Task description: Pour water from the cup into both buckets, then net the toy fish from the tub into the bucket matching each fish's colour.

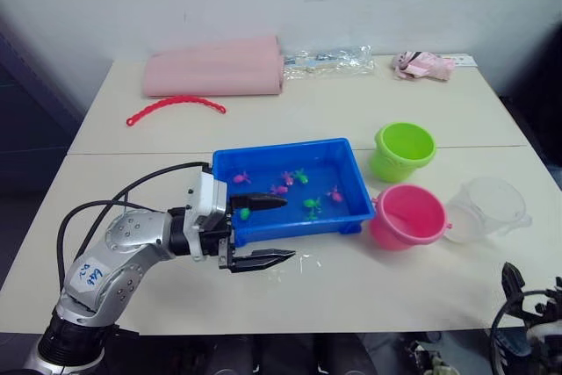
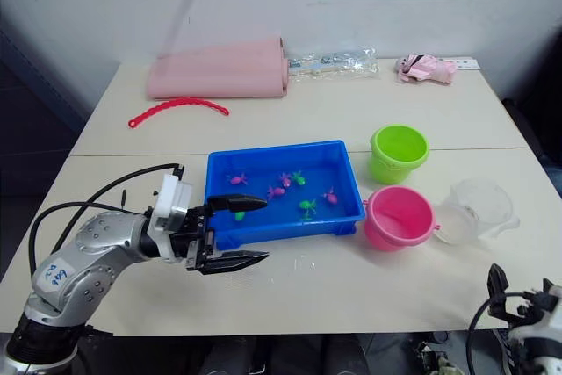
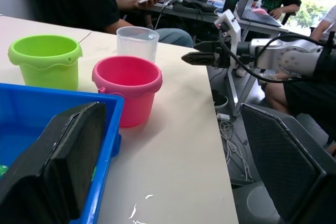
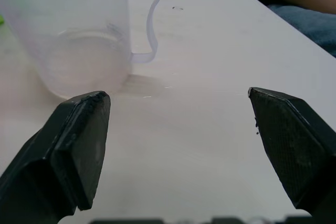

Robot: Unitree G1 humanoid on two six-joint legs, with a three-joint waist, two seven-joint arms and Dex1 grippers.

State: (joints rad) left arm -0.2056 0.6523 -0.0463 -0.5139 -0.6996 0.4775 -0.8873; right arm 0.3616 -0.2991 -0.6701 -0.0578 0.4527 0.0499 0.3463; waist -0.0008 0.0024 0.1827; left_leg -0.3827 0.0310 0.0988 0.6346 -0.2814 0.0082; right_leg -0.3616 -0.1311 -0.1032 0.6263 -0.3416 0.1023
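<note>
Right gripper (image 4: 178,129) sat wide open, empty, facing cup (image 4: 79,30); cup stood upright on table (image 4: 210,66) beside pink bucket (image 1: 407,215); I judged it light, thin-walled, slippery; handle (image 4: 152,19) best hold.

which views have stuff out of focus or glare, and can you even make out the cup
Left wrist view: near fingers blurred, pink bucket sharp, bright window glare top right. Right wrist view: cup soft, see-through, faint shadow under its handle. Left eye view: even light; cup pale against the table, still legible.
</note>
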